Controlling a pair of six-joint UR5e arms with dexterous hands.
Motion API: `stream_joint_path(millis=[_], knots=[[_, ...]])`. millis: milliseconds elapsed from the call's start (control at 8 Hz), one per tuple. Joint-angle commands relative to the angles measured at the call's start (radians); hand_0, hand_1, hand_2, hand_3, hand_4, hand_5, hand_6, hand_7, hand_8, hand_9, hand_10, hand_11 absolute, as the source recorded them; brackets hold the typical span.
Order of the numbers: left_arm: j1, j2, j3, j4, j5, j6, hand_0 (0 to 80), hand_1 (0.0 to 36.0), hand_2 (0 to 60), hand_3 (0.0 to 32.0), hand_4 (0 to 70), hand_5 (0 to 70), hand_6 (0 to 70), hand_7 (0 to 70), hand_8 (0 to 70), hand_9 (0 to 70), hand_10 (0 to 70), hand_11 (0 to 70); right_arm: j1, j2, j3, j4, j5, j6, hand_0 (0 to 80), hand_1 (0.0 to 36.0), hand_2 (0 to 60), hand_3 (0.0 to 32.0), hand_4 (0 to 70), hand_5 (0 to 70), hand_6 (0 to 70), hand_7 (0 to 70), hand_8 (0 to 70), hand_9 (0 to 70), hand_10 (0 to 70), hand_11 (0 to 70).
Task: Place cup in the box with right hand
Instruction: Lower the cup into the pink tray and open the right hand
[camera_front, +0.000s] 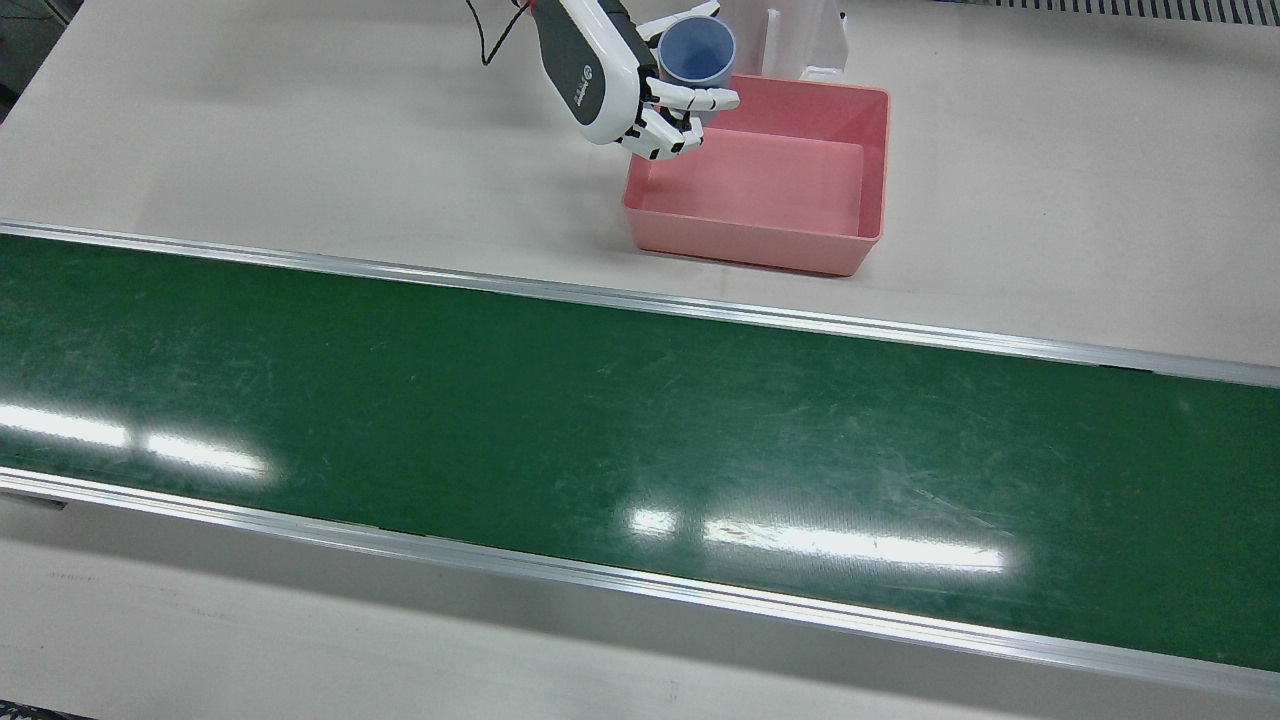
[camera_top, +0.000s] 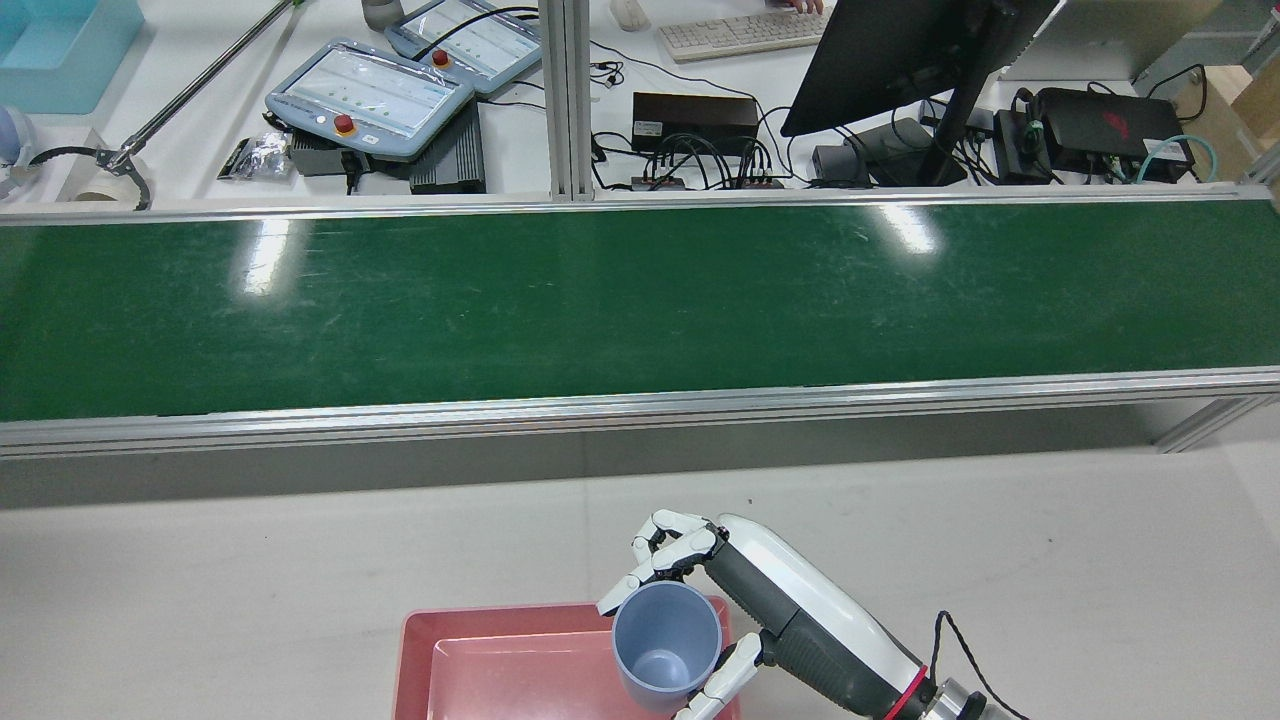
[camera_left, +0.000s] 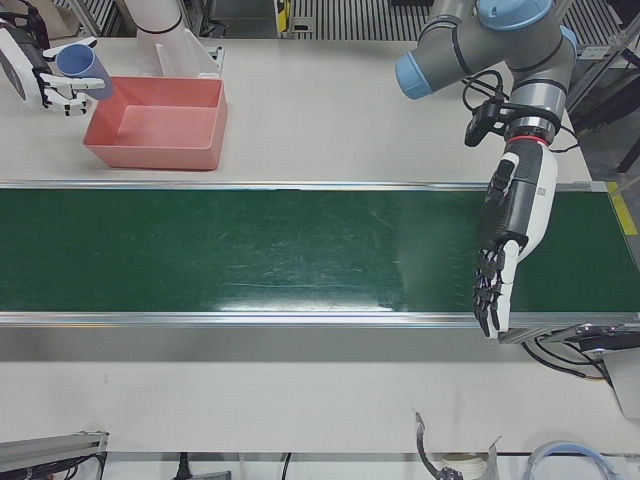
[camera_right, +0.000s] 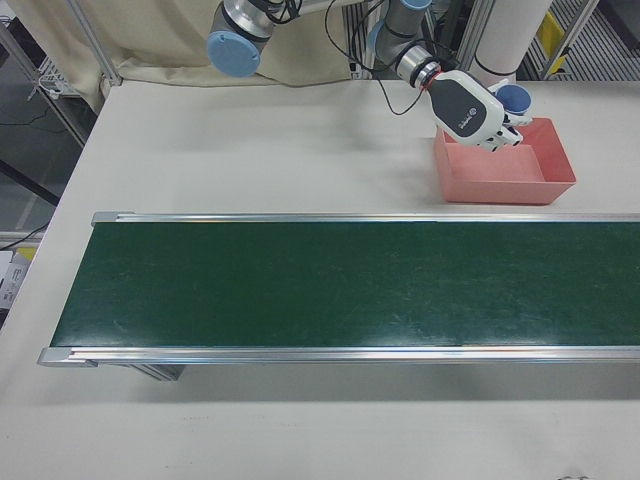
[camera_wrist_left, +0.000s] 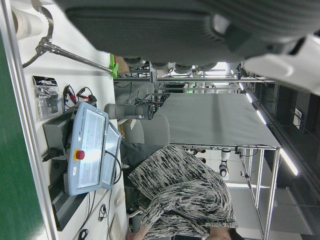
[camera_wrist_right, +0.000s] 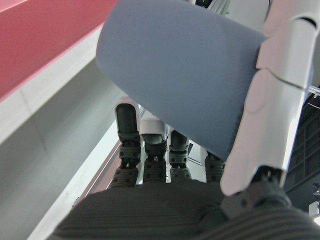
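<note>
Wrapping its fingers around the light, stiff, smooth grey-blue plastic cup, the right hand holds it by the side wall over the pink rectangular plastic box's corner, while the left hand hangs spread and empty, well apart from that box.

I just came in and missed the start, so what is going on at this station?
The robot's right hand holds a blue cup, open end up, above the corner of the pink box nearest the arm's pedestal. The cup is still in the hand's grip, not yet inside the box, which looks empty. The left hand hangs open over the green conveyor belt, holding nothing.
</note>
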Motion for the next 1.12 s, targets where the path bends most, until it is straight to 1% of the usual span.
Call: stream_joint_path(millis=[0, 125, 250, 375, 500, 625, 750, 875, 1000], knots=[[0.0, 0.0, 0.002, -0.002, 0.0, 0.0, 0.0, 0.0, 0.0, 0.0, 0.0, 0.0, 0.0, 0.0, 0.0, 0.0, 0.0, 0.0, -0.013, -0.003, -0.002, 0.0, 0.002, 0.001, 54.7, 13.6, 3.2, 0.0, 32.9, 9.0, 15.8, 59.0, 32.7, 52.9, 16.5, 25.2], [-0.001, 0.0, 0.002, -0.002, 0.0, 0.001, 0.0, 0.0, 0.0, 0.0, 0.0, 0.0, 0.0, 0.0, 0.0, 0.0, 0.0, 0.0, -0.018, -0.003, -0.003, 0.0, 0.0, 0.004, 53.6, 16.6, 6.5, 0.0, 16.2, 7.1, 6.7, 21.7, 13.0, 22.7, 5.1, 9.3], [-0.001, 0.0, 0.002, -0.002, 0.0, 0.001, 0.0, 0.0, 0.0, 0.0, 0.0, 0.0, 0.0, 0.0, 0.0, 0.0, 0.0, 0.0, -0.02, -0.004, -0.002, 0.0, 0.0, 0.008, 52.8, 16.6, 6.5, 0.0, 9.7, 6.5, 3.6, 8.4, 7.5, 12.8, 1.9, 4.8], [-0.001, 0.0, 0.0, 0.0, 0.0, 0.001, 0.0, 0.0, 0.0, 0.0, 0.0, 0.0, 0.0, 0.0, 0.0, 0.0, 0.0, 0.0, -0.021, -0.004, -0.002, 0.002, 0.0, 0.008, 50.7, 13.4, 3.4, 0.0, 12.5, 5.6, 3.2, 6.9, 7.8, 13.1, 1.5, 3.9], [-0.001, 0.0, 0.0, 0.0, 0.0, 0.0, 0.0, 0.0, 0.0, 0.0, 0.0, 0.0, 0.0, 0.0, 0.0, 0.0, 0.0, 0.0, -0.021, -0.004, 0.001, 0.0, 0.0, 0.01, 48.4, 10.7, 3.5, 0.0, 14.2, 4.7, 3.2, 8.1, 8.6, 14.6, 1.2, 3.2], [-0.001, 0.0, 0.0, 0.0, 0.0, 0.0, 0.0, 0.0, 0.0, 0.0, 0.0, 0.0, 0.0, 0.0, 0.0, 0.0, 0.0, 0.0, -0.017, -0.006, 0.009, 0.0, 0.0, 0.013, 44.8, 10.1, 12.7, 0.0, 12.5, 3.9, 3.2, 8.9, 8.8, 15.1, 1.1, 2.7], [-0.001, 0.0, 0.0, 0.0, 0.0, 0.0, 0.0, 0.0, 0.0, 0.0, 0.0, 0.0, 0.0, 0.0, 0.0, 0.0, 0.0, 0.0, 0.006, -0.016, 0.03, 0.0, -0.003, 0.037, 45.3, 9.1, 9.8, 0.0, 14.3, 3.8, 3.3, 9.5, 9.0, 15.4, 1.1, 2.7], [0.0, 0.0, 0.0, 0.0, 0.0, 0.001, 0.0, 0.0, 0.0, 0.0, 0.0, 0.0, 0.0, 0.0, 0.0, 0.0, 0.0, 0.0, 0.063, -0.056, 0.09, -0.003, -0.012, 0.083, 44.4, 10.1, 13.9, 0.0, 12.8, 3.9, 3.5, 10.3, 9.4, 16.2, 1.3, 3.0], [-0.001, 0.0, 0.0, 0.0, 0.0, 0.001, 0.0, 0.0, 0.0, 0.0, 0.0, 0.0, 0.0, 0.0, 0.0, 0.0, 0.0, 0.0, 0.148, -0.111, 0.14, -0.012, -0.018, 0.149, 45.7, 6.2, 4.1, 0.0, 15.5, 3.6, 3.5, 10.5, 9.5, 16.5, 1.4, 2.9]])
